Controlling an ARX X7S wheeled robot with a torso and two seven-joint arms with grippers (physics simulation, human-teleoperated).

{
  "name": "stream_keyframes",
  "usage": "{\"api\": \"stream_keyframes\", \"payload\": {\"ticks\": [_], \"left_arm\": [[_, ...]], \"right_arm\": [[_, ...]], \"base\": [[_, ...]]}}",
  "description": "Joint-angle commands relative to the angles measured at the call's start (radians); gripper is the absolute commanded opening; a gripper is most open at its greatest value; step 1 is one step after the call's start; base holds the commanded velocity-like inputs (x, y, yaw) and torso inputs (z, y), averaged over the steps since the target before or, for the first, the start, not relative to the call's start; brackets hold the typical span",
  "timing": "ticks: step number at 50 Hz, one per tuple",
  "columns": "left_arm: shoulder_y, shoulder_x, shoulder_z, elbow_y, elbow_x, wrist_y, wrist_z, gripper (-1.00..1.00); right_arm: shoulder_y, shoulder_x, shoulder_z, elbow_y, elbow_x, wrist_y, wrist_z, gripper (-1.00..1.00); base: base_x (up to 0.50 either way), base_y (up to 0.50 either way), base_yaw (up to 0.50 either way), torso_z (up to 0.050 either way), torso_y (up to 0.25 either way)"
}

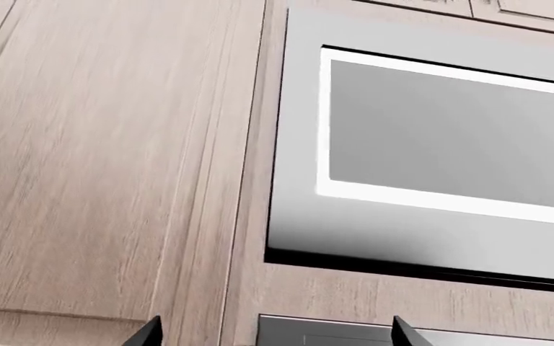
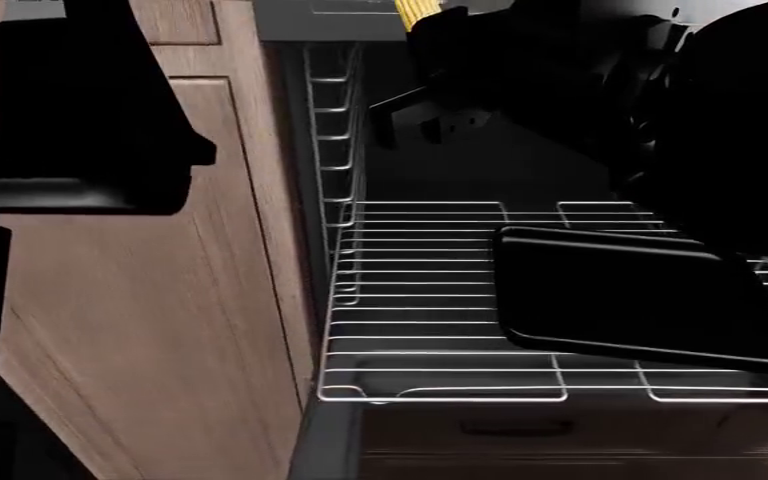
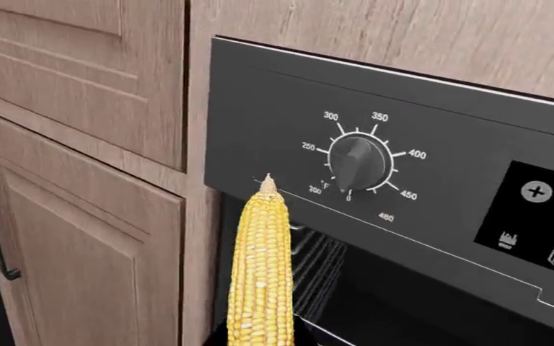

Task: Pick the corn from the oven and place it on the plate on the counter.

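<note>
The yellow corn (image 3: 260, 274) stands upright in my right gripper, close in front of the oven's dark control panel (image 3: 257, 108); the gripper's fingers are below the frame edge. In the head view the corn (image 2: 418, 11) shows at the top edge, held by my right gripper (image 2: 427, 38) above the open oven (image 2: 518, 170). My left gripper (image 1: 275, 335) is open and empty, with only its two dark fingertips (image 1: 147, 333) showing, facing wood cabinet fronts. The plate and the counter are out of view.
A silver wire rack (image 2: 411, 320) is pulled out of the oven with a black baking tray (image 2: 638, 295) on it. Wood cabinet doors (image 2: 157, 300) stand left of the oven. A temperature dial (image 3: 357, 162) is on the panel. A grey glass-fronted appliance (image 1: 431, 137) faces the left wrist.
</note>
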Motion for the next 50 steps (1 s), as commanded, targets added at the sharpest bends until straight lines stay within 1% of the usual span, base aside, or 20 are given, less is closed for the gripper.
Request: {"api": "stream_keyframes", "payload": {"ticks": [1, 50], "left_arm": [[-0.007, 0.005, 0.011, 0.002, 0.002, 0.004, -0.007, 1.0], [-0.037, 0.009, 0.048, 0.002, 0.008, 0.019, -0.015, 1.0]], "right_arm": [[0.002, 0.003, -0.001, -0.003, -0.01, -0.003, -0.005, -1.0], [0.02, 0.014, -0.025, -0.008, -0.027, -0.014, -0.019, -1.0]], "base": [[0.0, 0.5, 0.0, 0.0, 0.0], [0.0, 0.5, 0.0, 0.0, 0.0]]}}
